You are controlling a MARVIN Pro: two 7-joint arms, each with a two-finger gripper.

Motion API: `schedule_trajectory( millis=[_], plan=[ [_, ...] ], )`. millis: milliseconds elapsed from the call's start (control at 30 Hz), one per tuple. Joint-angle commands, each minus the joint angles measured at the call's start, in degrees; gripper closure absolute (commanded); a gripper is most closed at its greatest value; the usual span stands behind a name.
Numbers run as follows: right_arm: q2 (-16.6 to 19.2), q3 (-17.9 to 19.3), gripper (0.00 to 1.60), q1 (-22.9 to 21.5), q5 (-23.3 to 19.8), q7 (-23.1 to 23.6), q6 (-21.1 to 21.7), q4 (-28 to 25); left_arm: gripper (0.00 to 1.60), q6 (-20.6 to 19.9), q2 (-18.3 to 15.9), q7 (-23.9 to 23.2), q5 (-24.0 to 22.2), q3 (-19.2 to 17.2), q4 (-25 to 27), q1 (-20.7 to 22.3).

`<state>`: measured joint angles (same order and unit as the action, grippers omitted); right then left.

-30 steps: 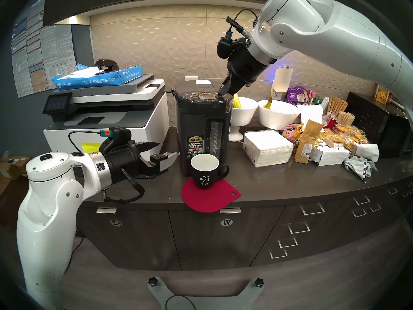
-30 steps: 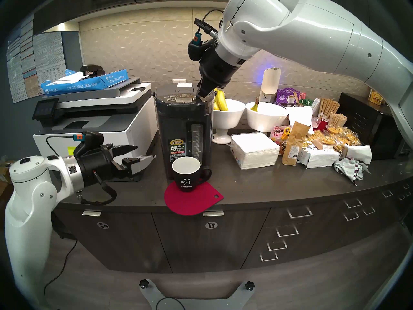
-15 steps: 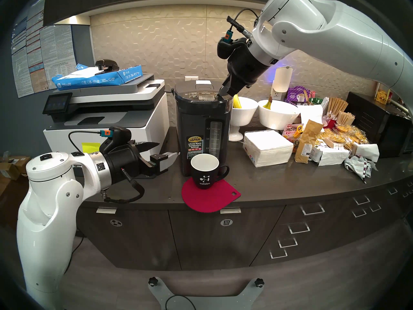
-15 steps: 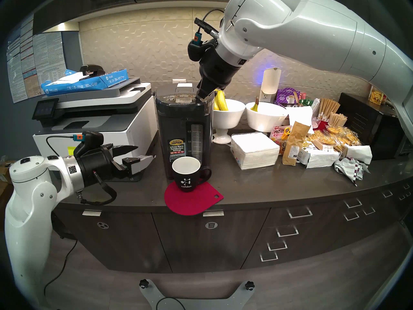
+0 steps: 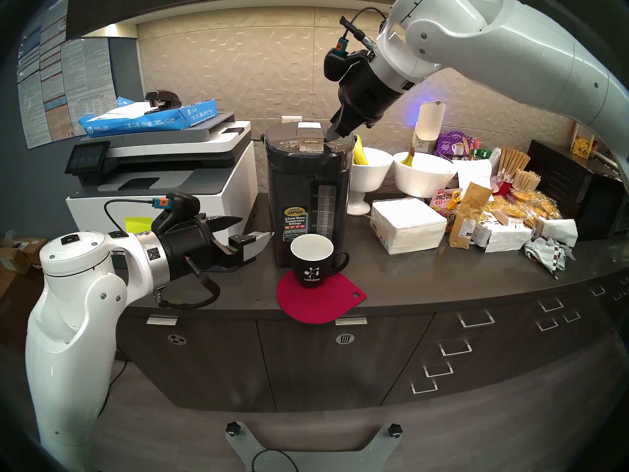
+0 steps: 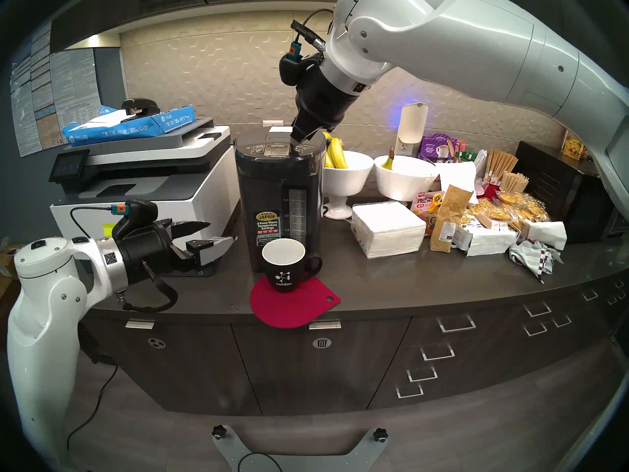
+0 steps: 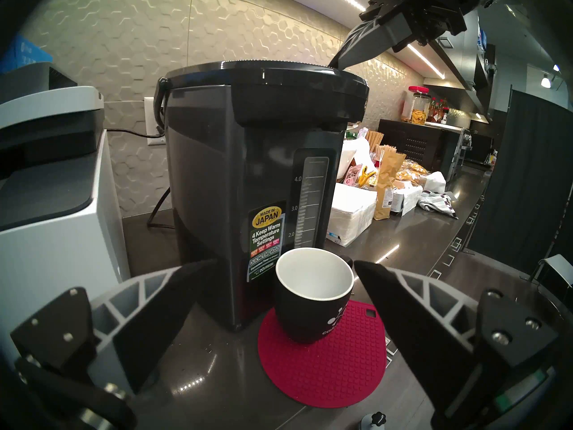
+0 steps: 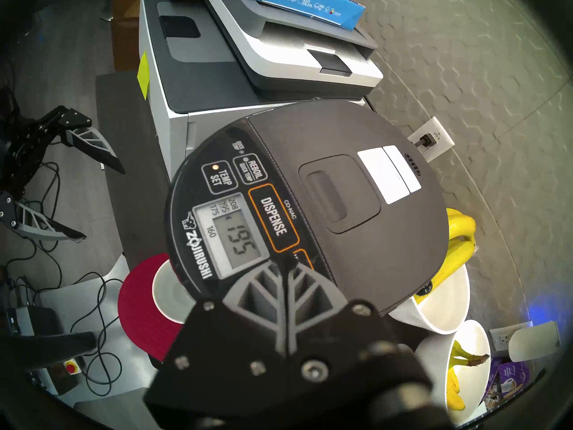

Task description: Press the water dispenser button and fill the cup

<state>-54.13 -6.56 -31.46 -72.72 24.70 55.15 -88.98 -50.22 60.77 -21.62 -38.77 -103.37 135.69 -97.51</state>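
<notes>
Cup (image 7: 313,293) interior empty, head and left-wrist views

Two glossy white arm shells with small screws are seen, each ended by a silver collar, a black wrist housing, a looped black cable with a teal-and-orange plug, and grey ribbed, black-padded gripper fingers (image 7: 400,299).

Black cup (image 5: 311,261) upright, empty, on red mat before dark water dispenser (image 5: 308,192).

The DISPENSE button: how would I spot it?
Find the tall dark water dispenser beside the printer. On its top panel, above the grey display, sits the DISPENSE button, the widest one there, outlined in orange.
</notes>
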Motion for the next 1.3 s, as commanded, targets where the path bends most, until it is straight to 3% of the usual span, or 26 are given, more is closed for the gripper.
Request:
schedule_trajectory(
  millis=[0, 700, 1267],
  plan=[
    [-0.02, 0.37, 1.60, -2.80, -0.01, 0.51, -0.15, 0.99, 0.00, 0.02, -0.01, -0.02, -0.01, -0.01, 0.60, 0.03],
    [-3.42, -0.10, 1.60, -1.72, -1.98, -1.53, -0.15, 3.78, 0.00, 0.01, -0.01, -0.01, 0.00, -0.01, 0.61, 0.02],
    [-3.05, -1.89, 1.60, -0.93, -3.88, -3.38, -0.15, 2.09, 0.00, 0.01, -0.01, -0.01, 0.00, -0.01, 0.62, 0.02]
  ],
)
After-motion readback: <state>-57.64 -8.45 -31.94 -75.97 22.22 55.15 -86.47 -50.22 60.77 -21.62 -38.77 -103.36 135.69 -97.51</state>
